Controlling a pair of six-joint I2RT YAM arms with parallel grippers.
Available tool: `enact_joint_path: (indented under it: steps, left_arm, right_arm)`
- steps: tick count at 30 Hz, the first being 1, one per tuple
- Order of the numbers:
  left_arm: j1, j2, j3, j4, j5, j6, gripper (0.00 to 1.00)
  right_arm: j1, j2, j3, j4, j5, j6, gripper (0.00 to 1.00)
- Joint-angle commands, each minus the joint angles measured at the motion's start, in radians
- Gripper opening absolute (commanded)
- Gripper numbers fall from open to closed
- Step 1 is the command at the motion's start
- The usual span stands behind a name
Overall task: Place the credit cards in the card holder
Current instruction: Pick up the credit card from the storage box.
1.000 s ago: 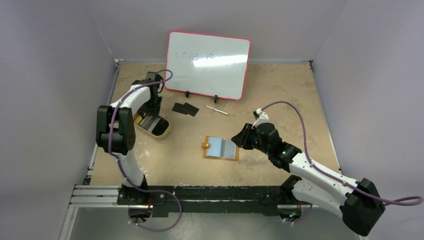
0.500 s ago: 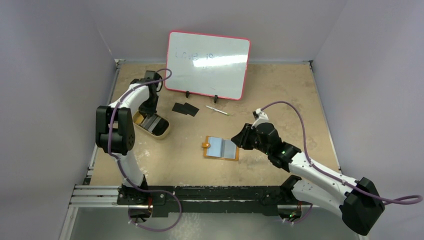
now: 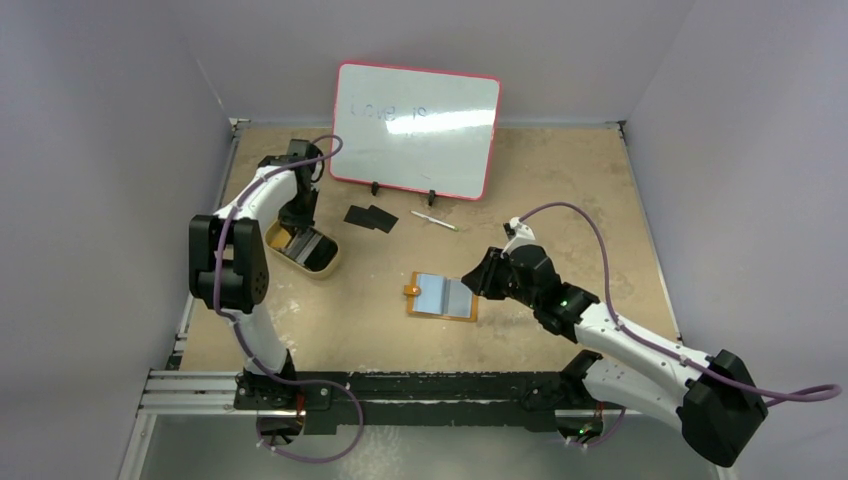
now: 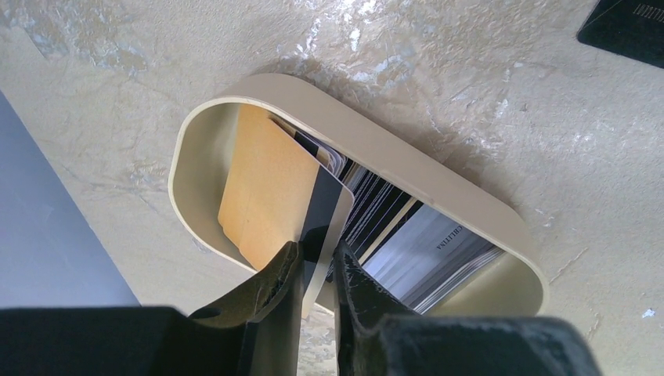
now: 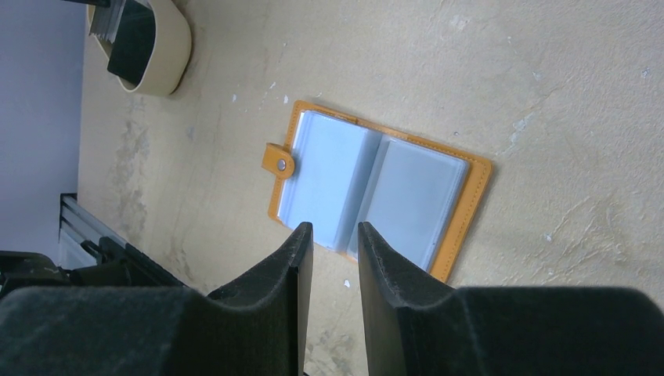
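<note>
Two arms: you had the left one reaching to the far left of the table (image 3: 560,200) and the right one near its middle.
Left gripper (image 4: 315,249): its black fingers (image 4: 282,286) were nearly closed, pinching the near edge of a pale card (image 4: 335,205) that bears a black stripe.
Pale card: thin and rigid, it stood on edge inside the tin dish (image 4: 376,145), just in front of an orange-yellow card (image 4: 262,188).
Tin dish: an oval with smooth tan walls; it also held stacked cards (image 4: 407,235), seen edge-on and glossy.
Right gripper (image 5: 335,229): you held its jaws a narrow gap apart with nothing between them, beside the right edge of the card holder (image 5: 470,211). Whether it touched the holder cannot be told.
Card holder: orange-tan and stitched like leather, it lay open flat near the table's centre. Its clear, bluish plastic sleeves faced up and its snap tab (image 5: 279,163) pointed toward the dish.
Black cards (image 3: 370,217): two matte rectangles lay overlapping on the table, between the dish and a slim pen (image 3: 434,221).
Table: a mottled tan surface with shiny patches.
Whiteboard (image 3: 415,130): red-framed and glossy, propped upright at the far side.
</note>
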Motion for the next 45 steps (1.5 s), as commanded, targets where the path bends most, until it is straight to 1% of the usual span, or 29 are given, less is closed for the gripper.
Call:
enact_joint_path:
  steps: [1, 3, 7, 14, 20, 26, 30, 33, 35, 37, 39, 40, 43, 45]
  left_arm:
    - [-0.009, -0.038, 0.007, -0.020, 0.077, -0.029, 0.15]
    - [-0.010, -0.044, 0.006, -0.020, 0.068, -0.033, 0.12]
    - [-0.010, -0.072, 0.007, -0.017, 0.047, -0.047, 0.00]
    - [-0.028, -0.148, 0.044, -0.061, -0.042, -0.092, 0.00]
    - [-0.069, -0.226, 0.036, -0.072, -0.193, -0.138, 0.00]
    - [-0.097, -0.272, 0.006, -0.086, -0.233, -0.148, 0.00]
    - [-0.099, -0.286, -0.013, -0.086, -0.232, -0.165, 0.00]
    - [-0.102, -0.322, -0.009, -0.085, -0.229, -0.182, 0.00]
    - [-0.102, -0.369, -0.015, -0.046, -0.177, -0.189, 0.00]
    - [-0.104, -0.423, -0.033, 0.002, -0.080, -0.201, 0.00]
    - [-0.105, -0.479, -0.059, 0.060, 0.043, -0.228, 0.00]
    - [-0.105, -0.507, -0.076, 0.093, 0.112, -0.246, 0.00]
    - [-0.107, -0.576, -0.123, 0.191, 0.288, -0.332, 0.00]
    - [-0.115, -0.612, -0.173, 0.288, 0.400, -0.425, 0.00]
  right_arm:
    - [-0.005, -0.015, 0.004, 0.037, -0.010, -0.012, 0.30]
    - [-0.005, -0.020, 0.001, 0.035, -0.009, -0.010, 0.30]
    - [-0.005, -0.025, -0.002, 0.036, -0.006, -0.007, 0.30]
    - [-0.005, -0.025, 0.003, 0.034, -0.006, -0.008, 0.30]
    - [-0.005, -0.028, 0.018, 0.019, -0.004, -0.009, 0.30]
    - [-0.005, -0.036, 0.024, 0.009, 0.000, -0.008, 0.30]
    - [-0.005, -0.028, 0.037, 0.019, 0.020, -0.005, 0.30]
    - [-0.005, -0.022, 0.062, -0.006, 0.028, -0.015, 0.30]
    - [-0.005, -0.033, 0.073, -0.015, 0.026, -0.018, 0.30]
    - [-0.005, -0.049, 0.069, -0.018, 0.022, -0.012, 0.30]
    - [-0.005, -0.060, 0.051, -0.008, -0.017, -0.003, 0.30]
    - [-0.005, -0.063, 0.049, -0.012, -0.008, -0.003, 0.31]
    - [-0.005, -0.060, 0.052, -0.035, 0.010, -0.006, 0.31]
    - [-0.005, -0.058, 0.051, -0.039, 0.013, -0.001, 0.31]
